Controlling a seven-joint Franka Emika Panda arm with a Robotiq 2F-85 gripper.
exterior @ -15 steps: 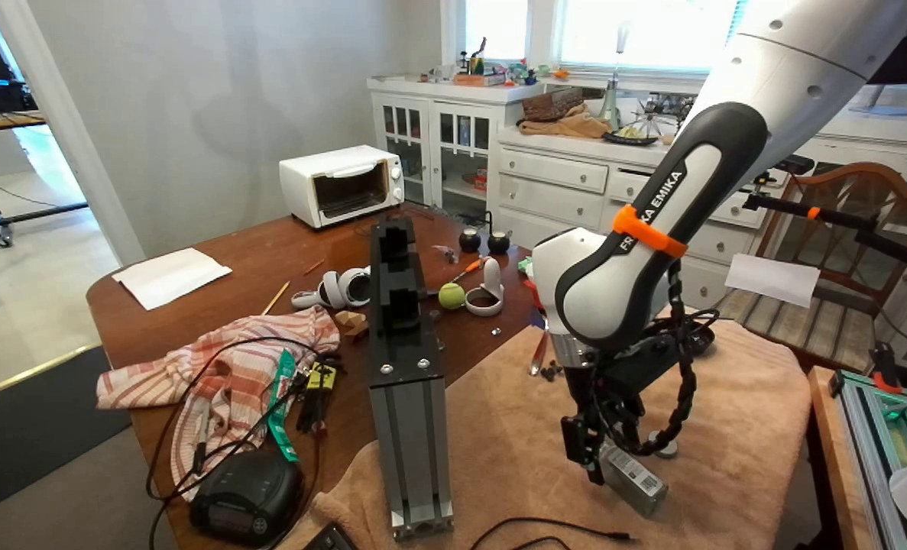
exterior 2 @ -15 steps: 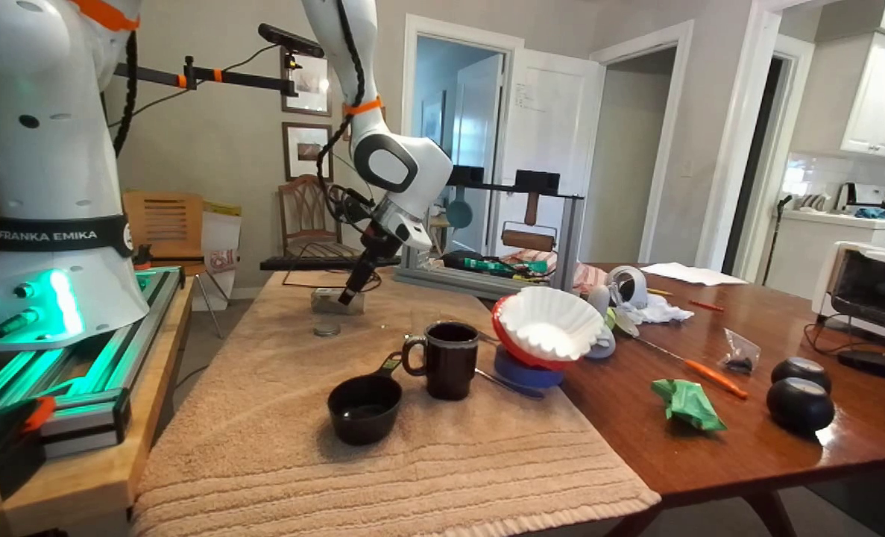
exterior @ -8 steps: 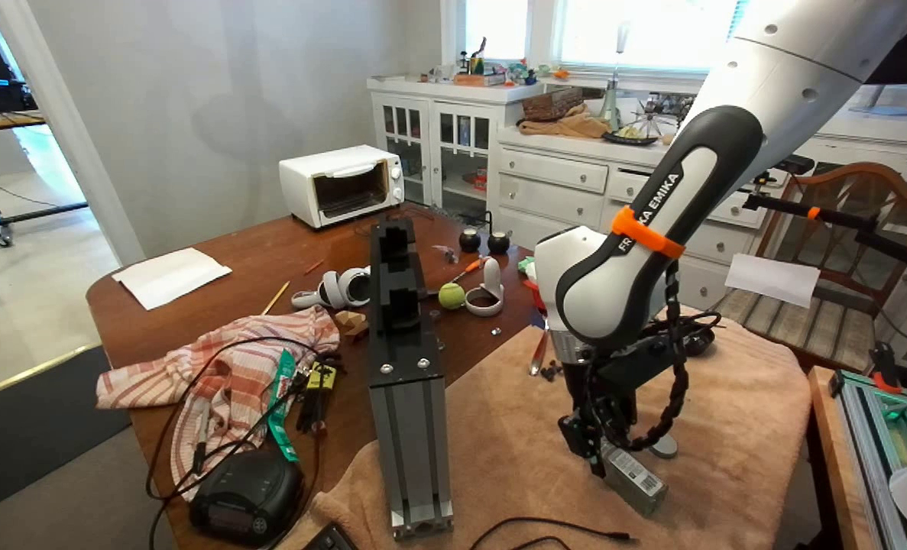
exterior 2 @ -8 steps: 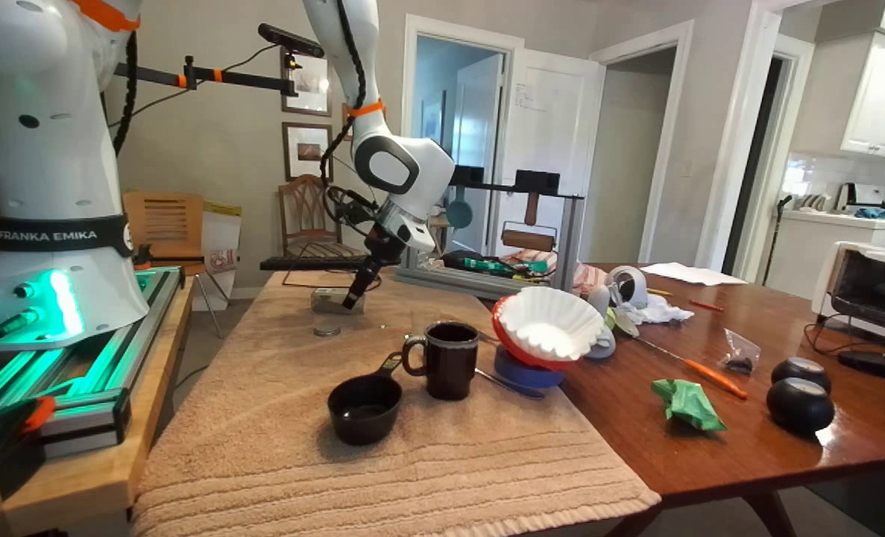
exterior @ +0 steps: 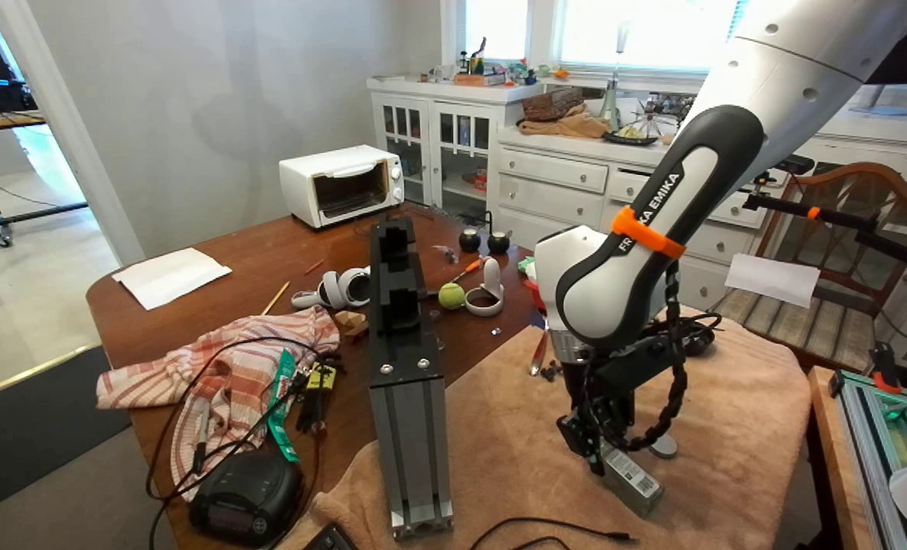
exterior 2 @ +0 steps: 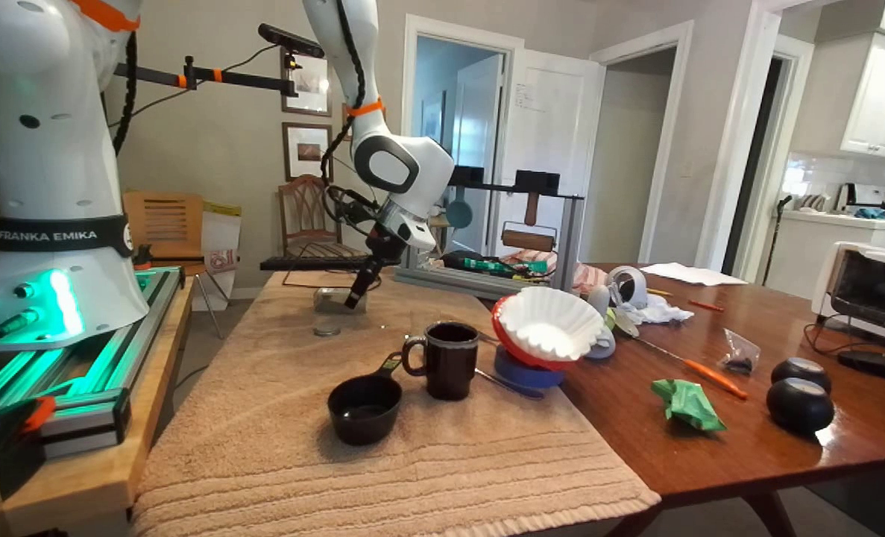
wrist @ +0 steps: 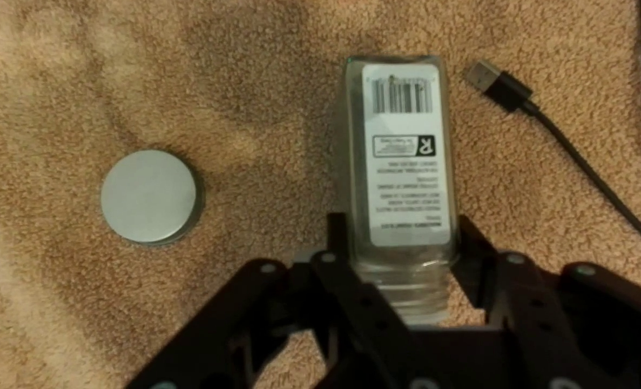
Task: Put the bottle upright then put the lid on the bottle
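Table (exterior 2: 733,447): dark wood, right side of an exterior view; no part in the work, I judge.
Arm (exterior: 675,191): in from the upper right of an exterior view, bent down to the work at lower right.
Towel (exterior 2: 285,462): tan, pile-faced, lower left to centre of an exterior view; working surface. Pile may give shaky footing.
Gripper (wrist: 401,235): bottom centre of wrist view, clamped on the bottle (wrist: 401,162), fingers (wrist: 337,232) to either side, nearer neck (wrist: 415,292) than base (wrist: 396,59).
Bottle: on its side, right of centre in wrist view; base toward top edge, neck toward bottom, label (wrist: 406,208) facing the camera. Seems to rest on the towel. Step in hand, my reading: securing it to stand it up, first half of the task. Next calls for lifting clear, turning so the base swings under and the neck points up, then lowering slowly until the base sits flat before release.
Lid (wrist: 150,197): flat on the towel, left of centre in wrist view, apart from the bottle. Second step, not begun; should wait till the bottle stands unaided.
Plug (wrist: 506,91): USB end of a black cable (wrist: 596,181), upper right of wrist view, just beside the base end. Bottle set down on it would likely tip.
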